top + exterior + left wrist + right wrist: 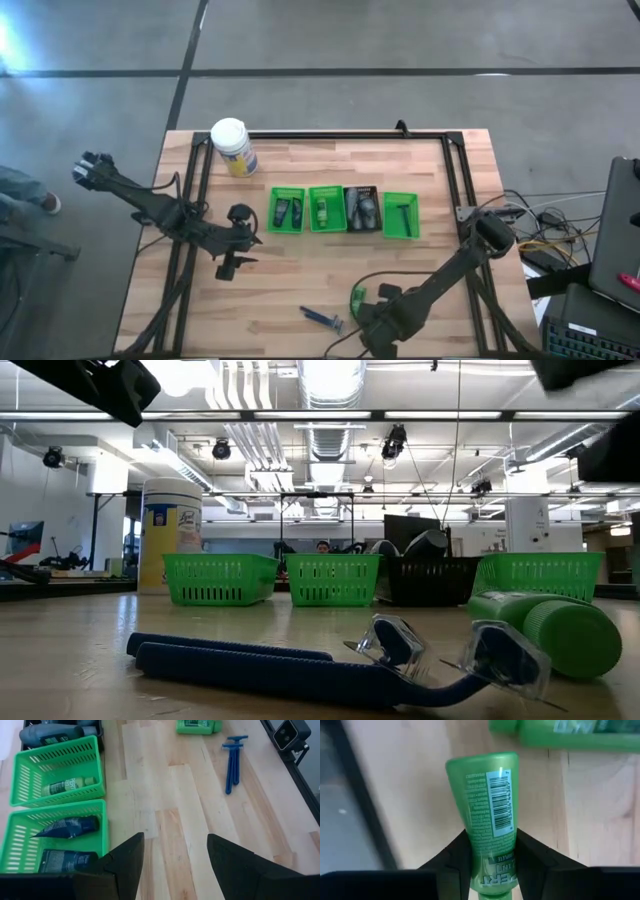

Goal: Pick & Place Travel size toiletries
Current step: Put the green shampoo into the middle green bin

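Two dark robot arms over a pale wooden table [300, 290], four small baskets in a row.

Right gripper [490, 857], near the table's front edge, has its fingers clamped on a bright green plastic tube [487, 820]; its cap end is hidden. A second green tube [565, 732], cut off, lies beside. Left gripper [175, 865] hovers with fingers apart near three green mesh baskets [287, 209] and one black basket [361, 208]. Two blue razors [322, 318] lie loose.

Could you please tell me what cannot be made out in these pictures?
- Right gripper, shut on the green tube: the tube's cap is cut off by the right wrist view's edge.
- Razors: count too small in the high view.
- Black bin: contents hidden by its wall in the low view.
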Robot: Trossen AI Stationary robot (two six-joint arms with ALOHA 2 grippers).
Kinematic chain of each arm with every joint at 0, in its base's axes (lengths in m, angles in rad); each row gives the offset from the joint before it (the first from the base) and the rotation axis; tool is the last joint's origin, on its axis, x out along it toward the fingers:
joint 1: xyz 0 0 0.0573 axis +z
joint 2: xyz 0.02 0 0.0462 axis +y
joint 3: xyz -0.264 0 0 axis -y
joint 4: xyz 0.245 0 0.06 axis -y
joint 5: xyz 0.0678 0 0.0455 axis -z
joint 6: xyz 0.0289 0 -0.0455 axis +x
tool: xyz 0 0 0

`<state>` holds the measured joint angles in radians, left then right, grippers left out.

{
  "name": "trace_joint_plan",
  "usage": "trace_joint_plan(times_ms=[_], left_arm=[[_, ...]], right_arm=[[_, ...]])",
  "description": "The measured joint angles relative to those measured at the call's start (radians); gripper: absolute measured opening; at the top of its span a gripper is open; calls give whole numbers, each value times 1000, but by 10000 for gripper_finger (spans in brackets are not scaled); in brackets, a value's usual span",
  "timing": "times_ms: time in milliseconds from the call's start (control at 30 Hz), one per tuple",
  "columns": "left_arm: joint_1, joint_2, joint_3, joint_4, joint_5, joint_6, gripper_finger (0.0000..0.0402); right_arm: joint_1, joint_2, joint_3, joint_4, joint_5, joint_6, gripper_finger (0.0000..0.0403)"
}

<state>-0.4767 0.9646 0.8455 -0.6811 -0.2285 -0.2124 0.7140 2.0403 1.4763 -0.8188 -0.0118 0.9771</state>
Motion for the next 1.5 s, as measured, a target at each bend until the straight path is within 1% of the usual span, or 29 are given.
trace_joint_plan(times_ms=[67, 133, 233, 300, 333, 467, 533, 567, 633, 733, 800, 1033, 1200, 1267, 1367, 1500], left_arm=[[0, 0, 0, 4, 0, 17, 222], [0, 5, 0, 22, 0, 63, 222], [-1, 27, 0, 69, -6, 212, 222], [-11, 48, 0, 110, -28, 378, 222], [-18, 61, 0, 130, -46, 485, 222], [-29, 122, 0, 259, -199, 954, 222], [-17, 157, 0, 374, -279, 1111, 222], [-4, 173, 0, 429, -290, 1157, 222], [17, 201, 0, 509, -274, 1191, 222], [48, 245, 1, 590, -205, 1228, 222], [67, 280, 1, 645, -186, 1263, 222], [110, 380, 1, 841, -139, 1382, 222], [122, 426, 22, 890, -115, 1396, 222], [123, 439, 39, 904, -84, 1399, 222], [122, 464, 70, 909, -47, 1387, 220], [123, 492, 86, 909, -39, 1381, 213]], right_arm=[[-13, -42, 3, -9, 8, 27, 104], [-37, -93, -1, -21, 40, 55, 103], [-99, -179, -6, -20, 107, 72, 110], [-160, -236, -7, -8, 113, 39, 114], [-195, -256, -7, -1, 104, 14, 115], [-328, -300, -9, 44, 20, -94, 113], [-380, -311, -9, 83, -32, -134, 110], [-398, -315, -9, 92, -53, -150, 110], [-425, -321, -9, 100, -86, -172, 112], [-447, -322, -8, 97, -129, -192, 117], [-454, -323, -2, 96, -155, -200, 117], [-460, -325, 25, 96, -174, -222, 110], [-460, -325, 26, 93, -179, -222, 118], [-460, -325, 26, 94, -180, -226, 119], [-460, -325, 26, 94, -180, -232, 115], [-459, -325, 26, 93, -180, -237, 111]])
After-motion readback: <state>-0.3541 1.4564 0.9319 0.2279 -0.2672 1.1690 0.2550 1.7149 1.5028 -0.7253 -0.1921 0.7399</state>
